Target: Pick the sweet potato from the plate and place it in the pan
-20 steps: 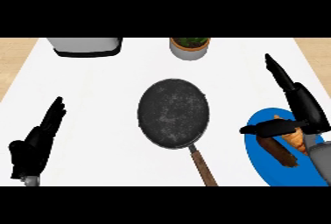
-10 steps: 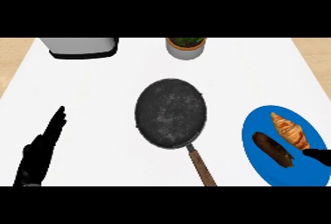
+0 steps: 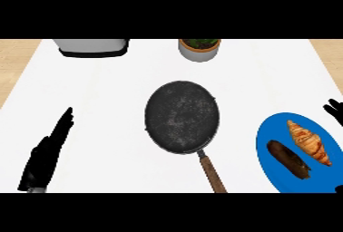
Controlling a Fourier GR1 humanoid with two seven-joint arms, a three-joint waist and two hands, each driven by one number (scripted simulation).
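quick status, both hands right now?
Left robot hand: open, fingers straight, holding nothing.
Right robot hand: only a sliver at the right edge; cannot be told.

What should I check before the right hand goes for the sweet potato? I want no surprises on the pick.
1. Sweet potato lies on the blue plate, uncovered: ok.
2. Croissant lies close beside it, may get bumped: not ok.
3. Pan holds nothing: ok.
4. Right hand shows only at the view's right edge, fingers' state: cannot tell.
5. Left hand open, resting at lower left, away from the pan: ok.
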